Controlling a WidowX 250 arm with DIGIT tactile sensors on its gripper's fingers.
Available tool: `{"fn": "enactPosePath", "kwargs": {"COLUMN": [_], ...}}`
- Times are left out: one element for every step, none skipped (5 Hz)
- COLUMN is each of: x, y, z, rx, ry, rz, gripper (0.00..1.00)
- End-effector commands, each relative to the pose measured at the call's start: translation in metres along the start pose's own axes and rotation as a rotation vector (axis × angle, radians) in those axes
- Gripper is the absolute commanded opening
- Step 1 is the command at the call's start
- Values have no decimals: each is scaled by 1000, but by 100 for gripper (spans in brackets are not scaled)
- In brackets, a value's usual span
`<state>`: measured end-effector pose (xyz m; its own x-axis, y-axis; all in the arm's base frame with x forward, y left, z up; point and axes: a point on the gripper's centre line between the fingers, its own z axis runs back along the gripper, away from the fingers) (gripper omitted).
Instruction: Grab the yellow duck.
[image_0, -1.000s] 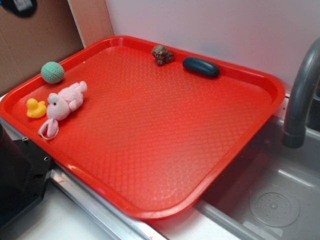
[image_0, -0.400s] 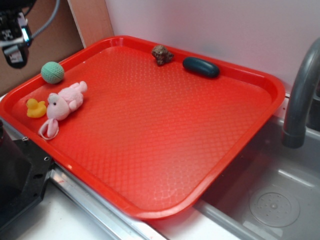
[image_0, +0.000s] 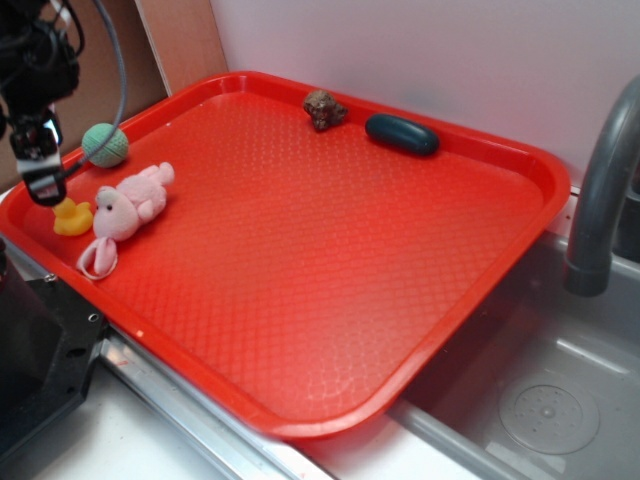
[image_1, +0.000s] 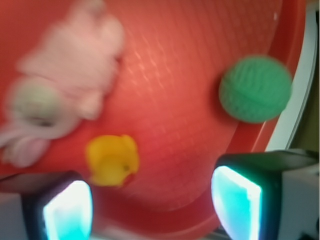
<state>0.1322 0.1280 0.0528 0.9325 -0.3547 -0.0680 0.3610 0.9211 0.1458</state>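
I see a glossy plastic tray (image_0: 330, 260) with a pebbled floor, holding a smooth yellow duck (image_0: 72, 217) and a fuzzy cloth plush (image_0: 130, 200). The green ball (image_1: 255, 89) looks knitted.

I seem to be working at a kitchen sink, or a toy version of one: a grey curved plastic faucet (image_0: 605, 190) rises at my right over a grey moulded basin (image_0: 545, 395) with a round drain disc (image_0: 549, 411) pressed into its floor. A big red textured plastic tray (image_0: 330, 270) lies across the counter edge (partly overhanging the basin), backed by a plain white wall (image_0: 430, 50).
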Motion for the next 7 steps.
{"fn": "enactPosePath", "kwargs": {"x": [10, 10, 8, 5, -1, -6, 3], "y": [-15, -23, -32, -35, -37, -37, -45], "z": [-27, -29, -35, -46, -51, -43, 0], "rx": [-15, -46, -45, -26, -13, -15, 21], "ry": [9, 18, 49, 87, 111, 110, 85], "rz": [-1, -8, -19, -3, 7, 32, 120], "gripper": [100, 100, 100, 57, 0, 0, 0]}}
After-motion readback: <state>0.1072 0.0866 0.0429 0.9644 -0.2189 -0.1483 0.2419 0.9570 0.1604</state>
